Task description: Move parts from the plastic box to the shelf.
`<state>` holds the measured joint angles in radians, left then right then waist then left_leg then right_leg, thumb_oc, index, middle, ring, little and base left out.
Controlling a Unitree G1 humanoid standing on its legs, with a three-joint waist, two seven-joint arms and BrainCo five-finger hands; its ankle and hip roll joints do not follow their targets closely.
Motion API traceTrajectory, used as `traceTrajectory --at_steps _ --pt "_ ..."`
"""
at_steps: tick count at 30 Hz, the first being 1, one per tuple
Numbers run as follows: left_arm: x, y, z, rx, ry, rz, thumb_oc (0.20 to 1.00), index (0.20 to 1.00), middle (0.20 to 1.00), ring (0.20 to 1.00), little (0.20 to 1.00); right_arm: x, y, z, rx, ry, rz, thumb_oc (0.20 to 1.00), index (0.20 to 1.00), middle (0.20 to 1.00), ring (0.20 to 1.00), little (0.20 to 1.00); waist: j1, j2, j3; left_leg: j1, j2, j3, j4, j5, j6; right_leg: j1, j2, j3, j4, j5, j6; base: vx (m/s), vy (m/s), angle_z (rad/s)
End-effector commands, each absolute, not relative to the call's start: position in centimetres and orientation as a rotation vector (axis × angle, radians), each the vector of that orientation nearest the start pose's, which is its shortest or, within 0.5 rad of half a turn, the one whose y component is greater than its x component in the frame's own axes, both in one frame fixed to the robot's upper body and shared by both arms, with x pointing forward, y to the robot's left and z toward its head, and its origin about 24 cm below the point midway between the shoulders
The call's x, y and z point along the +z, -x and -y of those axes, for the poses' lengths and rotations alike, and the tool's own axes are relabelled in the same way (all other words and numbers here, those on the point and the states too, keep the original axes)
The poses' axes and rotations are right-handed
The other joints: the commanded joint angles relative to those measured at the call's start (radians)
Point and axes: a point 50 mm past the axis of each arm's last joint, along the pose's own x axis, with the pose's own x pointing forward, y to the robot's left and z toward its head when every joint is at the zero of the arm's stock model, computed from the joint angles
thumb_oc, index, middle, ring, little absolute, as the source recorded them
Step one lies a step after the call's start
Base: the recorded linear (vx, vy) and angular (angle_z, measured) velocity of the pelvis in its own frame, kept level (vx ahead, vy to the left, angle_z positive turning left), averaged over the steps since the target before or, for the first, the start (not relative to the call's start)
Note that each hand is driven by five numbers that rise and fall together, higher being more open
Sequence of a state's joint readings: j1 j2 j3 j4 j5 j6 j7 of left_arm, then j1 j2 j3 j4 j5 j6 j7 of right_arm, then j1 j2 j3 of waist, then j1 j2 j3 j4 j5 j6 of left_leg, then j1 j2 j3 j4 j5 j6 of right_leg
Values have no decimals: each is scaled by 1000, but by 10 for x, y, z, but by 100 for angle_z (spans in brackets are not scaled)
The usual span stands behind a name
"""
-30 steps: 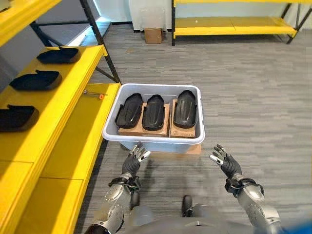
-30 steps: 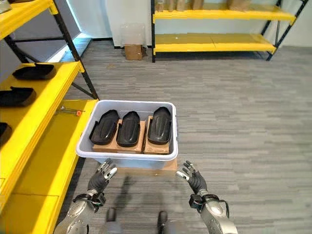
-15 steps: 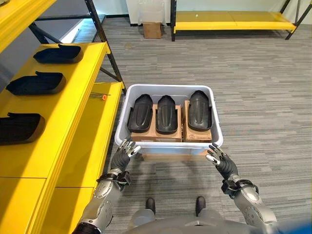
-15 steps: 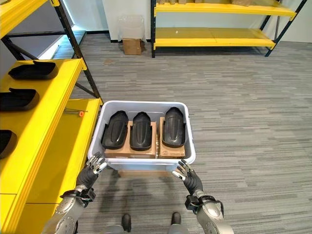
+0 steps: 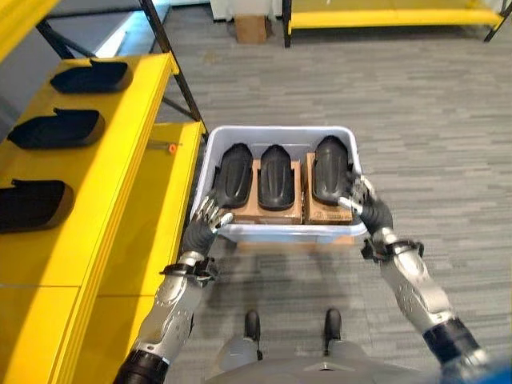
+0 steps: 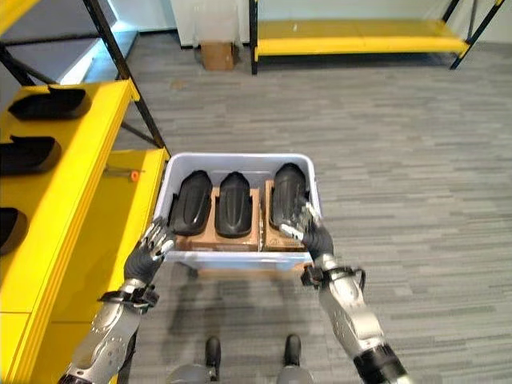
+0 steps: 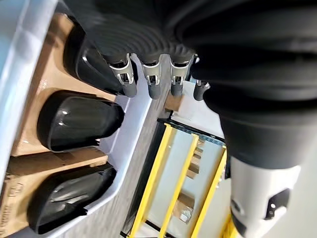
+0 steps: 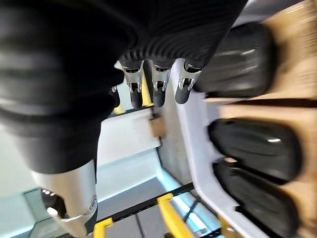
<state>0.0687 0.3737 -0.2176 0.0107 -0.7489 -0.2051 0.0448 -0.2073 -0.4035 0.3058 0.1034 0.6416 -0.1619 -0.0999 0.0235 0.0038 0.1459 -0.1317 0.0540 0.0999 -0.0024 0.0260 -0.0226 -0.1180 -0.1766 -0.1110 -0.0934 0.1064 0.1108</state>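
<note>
One pale grey plastic box [image 5: 210,157] sits just past both hands and holds three glossy black moulded parts [image 5: 278,176], side by side, on two flat brown cardboard cartons [image 5: 324,212]. Three more black moulded parts [image 5: 58,128] lie on one yellow metal shelf [image 5: 120,152], out beyond the left hand [image 5: 205,224]. One small brown cardboard box [image 6: 216,54] stands far ahead.

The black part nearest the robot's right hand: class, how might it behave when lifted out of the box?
The black part looks like a rigid moulded shell, so probably stiff and fairly light. Its glossy curved surface may be slippery under the right hand.
</note>
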Motion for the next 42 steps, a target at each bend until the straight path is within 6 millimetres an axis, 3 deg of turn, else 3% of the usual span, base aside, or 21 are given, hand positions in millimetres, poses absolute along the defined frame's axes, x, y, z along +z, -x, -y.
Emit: traceTrajectory --at_steps 1,4,6,10,17,20,25,34,42 --pt "99 -252 -180 -134 413 289 1000 1000 1000 1000 1000 145 -315 137 182 -214 397 1000 1000 1000 1000 1000 14 -35 90 -154 40 -52 122 -39 -15 -21 -79 1 98 -100 36 -129 -9 -5" --pt "106 -255 -178 -142 419 317 1000 1000 1000 1000 1000 160 -328 131 167 -211 426 1000 1000 1000 1000 1000 24 -29 114 -175 44 -51 128 -32 -16 -52 -75 6 113 -99 33 -72 -8 -5" --pt "117 -258 -175 -162 431 357 1000 1000 1000 1000 1000 187 -344 125 148 -181 478 1000 1000 1000 1000 1000 35 -20 147 -197 49 -48 131 -22 -18 -90 -70 20 132 -96 31 -89 -6 -8" --pt "124 -258 -170 -192 448 378 1000 1000 1000 1000 1000 208 -360 122 114 -169 506 1000 1000 1000 1000 1000 49 -12 177 -216 53 -48 133 -14 -20 -122 -66 31 152 -98 28 -42 -3 -9" --pt "130 -256 -168 -221 445 397 1000 1000 1000 1000 1000 234 -378 135 6 -86 535 1000 1000 1000 1000 1000 71 6 210 -244 54 -53 133 -3 -23 -161 -64 32 178 -103 22 -11 -3 -1" --pt "131 -255 -164 -249 431 397 1000 1000 1000 1000 1000 257 -388 154 -108 18 569 1000 1000 1000 1000 1000 84 20 237 -262 52 -57 134 5 -23 -186 -62 32 190 -104 21 -19 4 2" --pt "135 -255 -162 -264 433 409 1000 1000 1000 1000 1000 268 -396 166 -191 58 564 1000 1000 1000 1000 1000 88 29 254 -279 49 -58 135 11 -24 -207 -61 32 201 -102 20 -19 2 0" --pt "136 -255 -156 -289 441 408 1000 1000 1000 1000 1000 259 -409 171 -244 65 470 1000 1000 1000 1000 1000 93 36 278 -296 47 -62 132 20 -24 -231 -57 34 212 -101 17 0 0 0" --pt "136 -255 -155 -301 451 403 1000 1000 1000 1000 1000 215 -418 161 -215 79 287 1000 1000 1000 1000 1000 101 38 293 -312 46 -68 134 25 -24 -244 -53 31 217 -100 14 -1 -1 1"
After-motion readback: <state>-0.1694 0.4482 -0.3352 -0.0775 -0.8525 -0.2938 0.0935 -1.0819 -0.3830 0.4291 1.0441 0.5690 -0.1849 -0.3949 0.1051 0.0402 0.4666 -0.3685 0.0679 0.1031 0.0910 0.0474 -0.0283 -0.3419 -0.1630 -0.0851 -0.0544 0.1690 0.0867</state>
